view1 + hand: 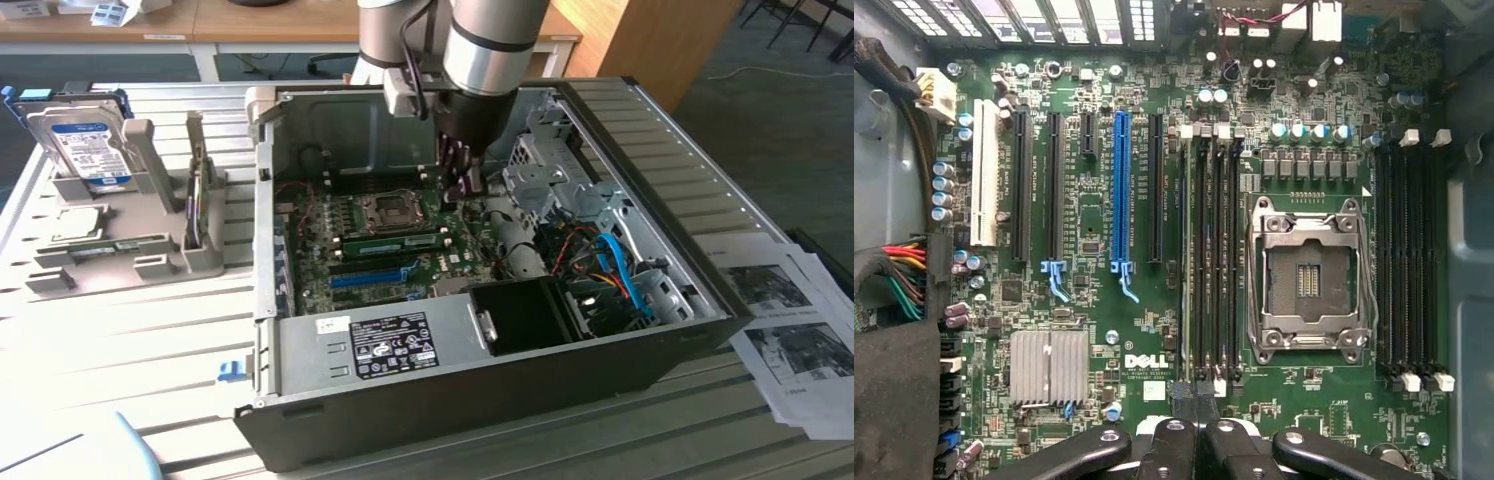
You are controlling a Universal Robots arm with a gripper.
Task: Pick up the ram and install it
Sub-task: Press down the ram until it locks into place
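The ram (400, 243), a long green stick with dark chips, stands on edge in a memory slot of the motherboard (320, 215), just in front of the processor socket (391, 207). Seen from above in the wrist view, the ram (1185, 260) is a thin pale line in the slot farthest from the socket (1306, 280). My gripper (462, 185) hangs inside the open case above the ram's end on the exterior view's right. Its black fingers (1184, 400) are pressed together over the end of the slots, so the gripper (1197, 392) is shut with nothing visible between them.
The open computer case (667, 190) lies on a slatted table, with drive cages (561, 165), cables (614, 270) and a black fan shroud (527, 315) inside. On the exterior view's left, a grey fixture (174, 260) holds a hard drive (87, 150) and a processor chip (74, 222). Papers (787, 320) lie at the right.
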